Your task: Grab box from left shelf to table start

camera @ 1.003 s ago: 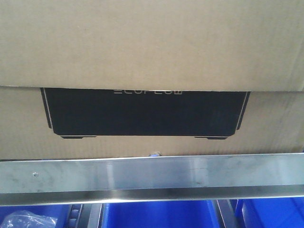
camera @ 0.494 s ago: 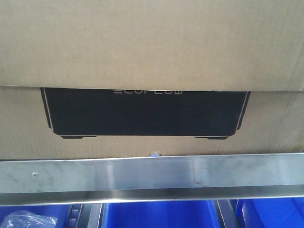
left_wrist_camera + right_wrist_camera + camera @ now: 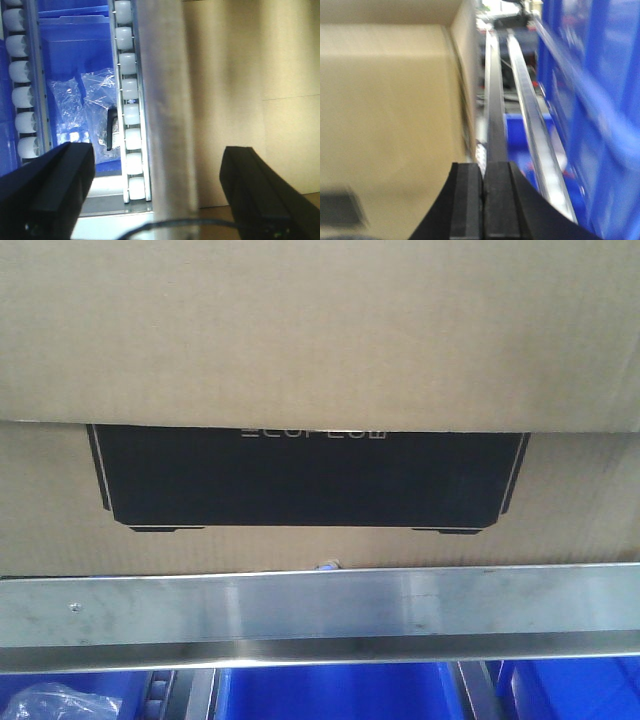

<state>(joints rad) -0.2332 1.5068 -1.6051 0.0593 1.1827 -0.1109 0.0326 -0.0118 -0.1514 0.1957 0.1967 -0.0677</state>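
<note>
Two grippers, two states: the left gripper (image 3: 155,162) gapes wide and empty before the left shelf (image 3: 320,605); the right gripper (image 3: 482,200) is pressed closed on nothing. The box (image 3: 320,330) sits tight behind the shelf's front edge, its bottom edge hidden, sides cut off, lettering half covered.
</note>
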